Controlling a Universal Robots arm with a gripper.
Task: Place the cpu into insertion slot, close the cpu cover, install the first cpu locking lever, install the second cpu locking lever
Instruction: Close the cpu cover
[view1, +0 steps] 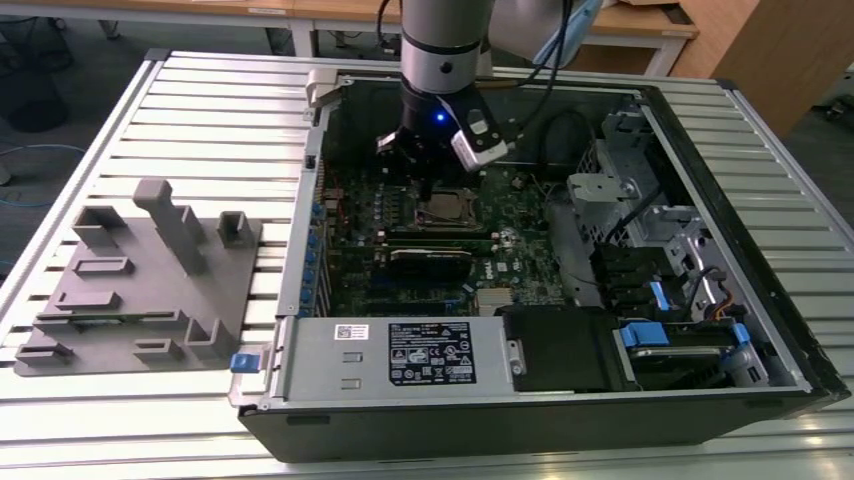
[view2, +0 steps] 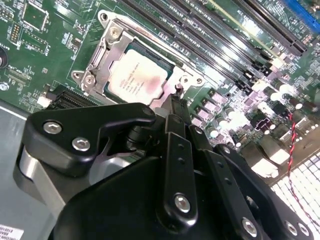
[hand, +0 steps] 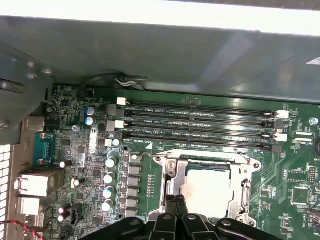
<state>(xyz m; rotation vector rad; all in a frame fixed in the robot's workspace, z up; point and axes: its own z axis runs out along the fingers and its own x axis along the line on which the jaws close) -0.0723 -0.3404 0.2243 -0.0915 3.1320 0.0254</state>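
The cpu (view2: 137, 80) lies flat in the insertion slot (view1: 451, 208) on the green board, its pale metal face (hand: 207, 189) showing through the window of the cpu cover (view2: 107, 56). The cover lies down over the chip's edges. A thin metal locking lever (view2: 165, 47) runs along the socket's side next to the memory slots. My gripper (view2: 177, 100) hangs straight above the socket's corner with its black fingers (hand: 172, 212) pressed together. The tips are at a small lever hook (view2: 179, 89) beside the cover, and whether they touch it is hidden.
The board sits deep in an open computer case (view1: 747, 150). Long black memory slots (hand: 200, 125) and a row of capacitors (hand: 107, 177) flank the socket. A grey power-supply box (view1: 394, 352) fills the near side, a drive cage (view1: 627, 190) the exterior view's right. A grey fixture (view1: 134, 280) stands on the table.
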